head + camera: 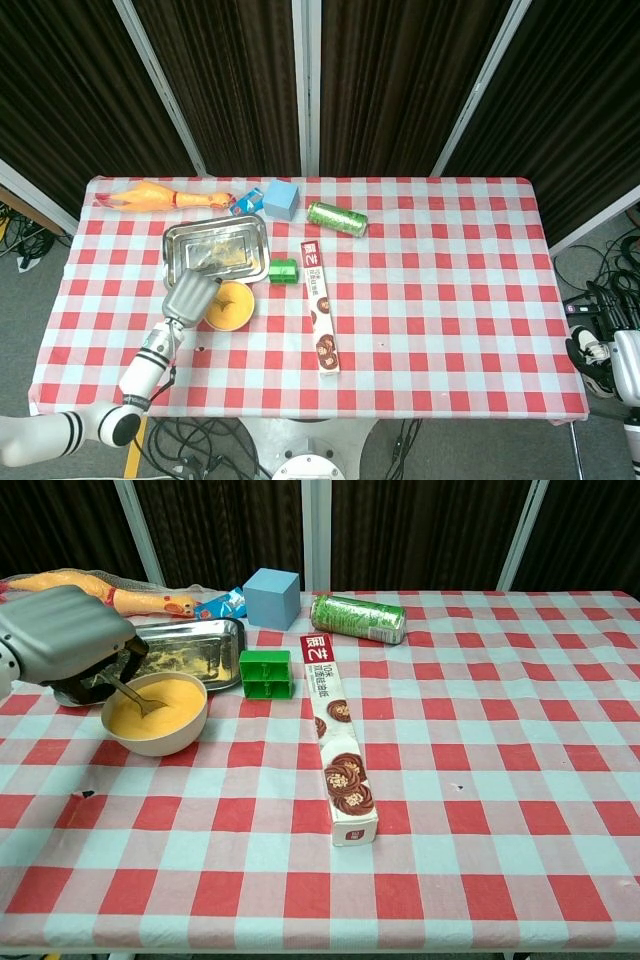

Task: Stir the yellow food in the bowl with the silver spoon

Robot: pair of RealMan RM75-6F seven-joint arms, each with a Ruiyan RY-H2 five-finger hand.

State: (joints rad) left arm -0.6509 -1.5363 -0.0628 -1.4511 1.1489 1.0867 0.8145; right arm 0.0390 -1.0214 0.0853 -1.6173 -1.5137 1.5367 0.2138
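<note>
Head view: left hand (190, 295) closed over something unseen, bowl (229, 306) of yellow food (231, 304) just beside it; right hand (628, 365) barely visible at the edge, grip unclear.

Chest view: left hand (65, 638) gripping the silver spoon (132, 694), tip dipped in the yellow food (158, 708) just below; best kept to small, shallow circles, clear of the bowl (156, 731) rim.
</note>
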